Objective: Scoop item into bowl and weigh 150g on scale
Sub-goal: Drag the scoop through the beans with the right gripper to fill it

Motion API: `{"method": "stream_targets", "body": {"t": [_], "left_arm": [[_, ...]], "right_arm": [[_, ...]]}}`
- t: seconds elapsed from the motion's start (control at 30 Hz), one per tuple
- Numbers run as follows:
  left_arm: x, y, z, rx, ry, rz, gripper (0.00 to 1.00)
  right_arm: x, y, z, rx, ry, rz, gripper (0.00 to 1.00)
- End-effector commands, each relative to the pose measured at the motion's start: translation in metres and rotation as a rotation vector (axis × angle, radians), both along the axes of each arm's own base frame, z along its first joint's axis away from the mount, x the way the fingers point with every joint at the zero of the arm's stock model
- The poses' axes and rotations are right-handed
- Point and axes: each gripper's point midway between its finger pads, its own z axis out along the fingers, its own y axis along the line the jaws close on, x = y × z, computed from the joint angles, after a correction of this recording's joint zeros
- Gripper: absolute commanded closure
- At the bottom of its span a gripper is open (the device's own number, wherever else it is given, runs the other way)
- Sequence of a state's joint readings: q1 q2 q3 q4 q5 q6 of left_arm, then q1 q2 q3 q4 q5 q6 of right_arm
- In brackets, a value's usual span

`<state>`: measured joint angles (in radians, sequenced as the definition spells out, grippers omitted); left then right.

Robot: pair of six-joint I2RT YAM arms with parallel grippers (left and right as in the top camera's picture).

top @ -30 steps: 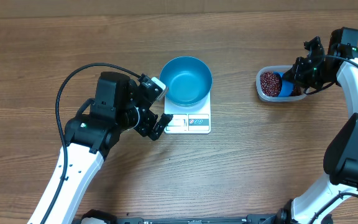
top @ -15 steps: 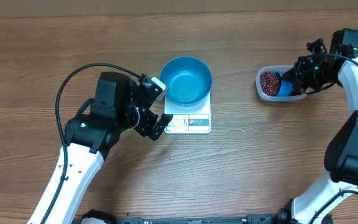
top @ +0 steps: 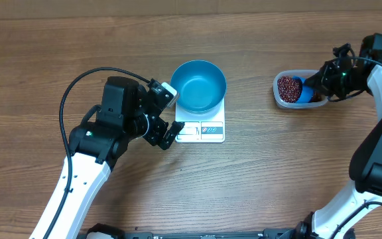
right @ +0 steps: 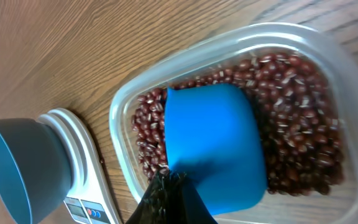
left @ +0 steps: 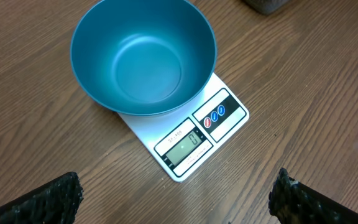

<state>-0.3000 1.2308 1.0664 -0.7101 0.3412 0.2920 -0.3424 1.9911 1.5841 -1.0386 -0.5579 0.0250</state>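
Inside the tub (right: 122,118), the right gripper (right: 168,199), clamped on the scoop (right: 213,143), should dig under the beans (right: 297,124) and lift level; left gripper (left: 176,200) idles wide open

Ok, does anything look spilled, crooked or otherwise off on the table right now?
Nothing stands out. The bowl sits upright and empty on the scale, leaving its display clear. The beans are all inside the clear tub, none seen on the wood, and the blue scoop lies among them in the right gripper.
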Motion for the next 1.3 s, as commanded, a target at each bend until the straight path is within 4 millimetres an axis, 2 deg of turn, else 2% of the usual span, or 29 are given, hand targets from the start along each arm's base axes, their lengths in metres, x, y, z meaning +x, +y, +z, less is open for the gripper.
{"method": "stream_targets", "body": {"t": [0.0,0.17,0.4,0.57,0.83,1.13,1.27], "left_arm": [[-0.001,-0.001,-0.004,-0.002,0.008,-0.018,0.01],[-0.001,-0.001,-0.004,-0.002,0.008,-0.018,0.0],[-0.001,-0.001,-0.004,-0.002,0.008,-0.018,0.01],[-0.001,-0.001,-0.004,-0.002,0.008,-0.018,0.0],[-0.001,-0.001,-0.004,-0.002,0.008,-0.018,0.01],[-0.001,-0.001,-0.004,-0.002,0.008,-0.018,0.0],[-0.001,-0.001,-0.004,-0.002,0.008,-0.018,0.01]], "right_arm": [[-0.019,-0.008,-0.033,0.013,0.127,-0.027,0.96],[-0.022,-0.016,-0.036,0.02,0.139,-0.049,0.96],[-0.024,-0.016,-0.048,0.03,0.168,-0.049,0.96],[-0.024,-0.016,-0.049,0.029,0.17,-0.049,0.96],[-0.027,-0.025,-0.054,-0.034,0.185,-0.048,0.96],[-0.026,-0.023,-0.053,-0.033,0.155,0.002,0.96],[-0.024,-0.008,-0.043,0.043,0.075,0.1,0.96]]}}
